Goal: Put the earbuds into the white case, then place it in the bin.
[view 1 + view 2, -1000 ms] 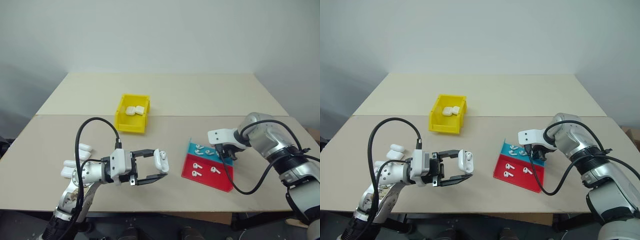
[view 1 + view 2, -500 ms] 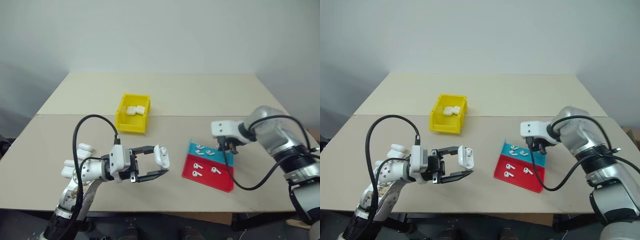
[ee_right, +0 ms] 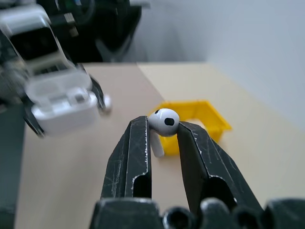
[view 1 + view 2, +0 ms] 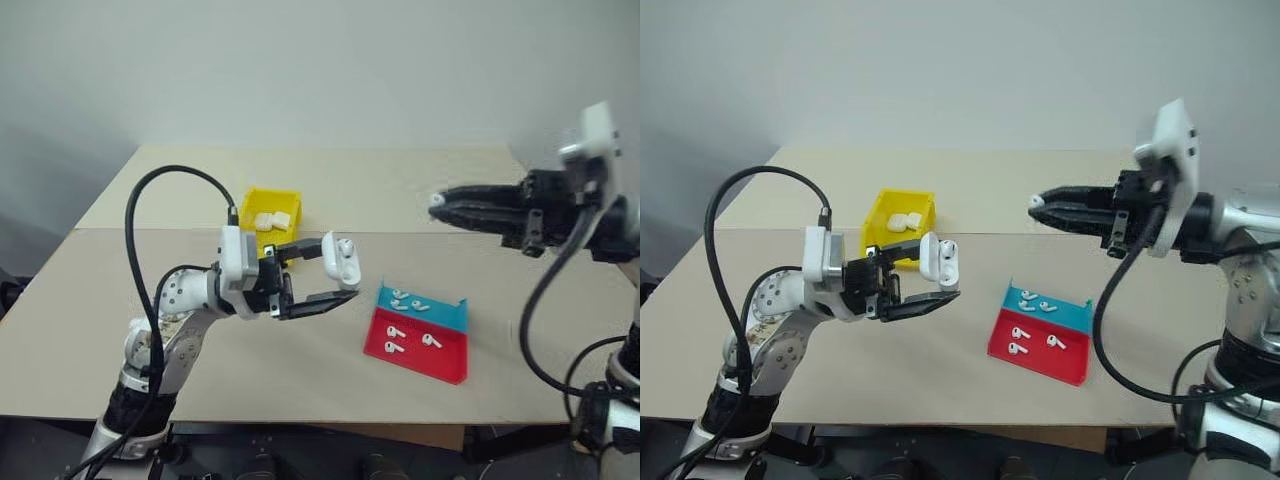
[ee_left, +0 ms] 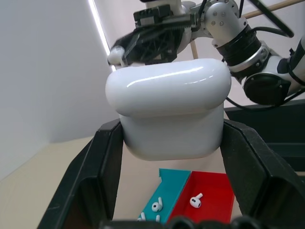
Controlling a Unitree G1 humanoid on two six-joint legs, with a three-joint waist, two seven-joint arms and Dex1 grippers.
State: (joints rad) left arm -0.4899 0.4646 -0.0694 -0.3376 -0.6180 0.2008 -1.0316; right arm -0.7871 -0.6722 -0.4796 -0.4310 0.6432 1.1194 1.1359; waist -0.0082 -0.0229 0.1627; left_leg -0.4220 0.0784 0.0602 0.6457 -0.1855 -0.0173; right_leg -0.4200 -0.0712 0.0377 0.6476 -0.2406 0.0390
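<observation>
Yellow bin (image 4: 253, 207), red-and-teal tray (image 4: 440, 350)

Both arms are raised, claws facing each other. The left claw (image 4: 930, 280) grips an open white case (image 4: 937, 257); the right claw (image 4: 437, 207) pinches one earbud (image 3: 163, 122).

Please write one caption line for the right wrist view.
Right gripper pinches an earbud near the open white case.

Right gripper (image 3: 163, 138) pinches an earbud (image 3: 162, 125) (stem down).
</observation>
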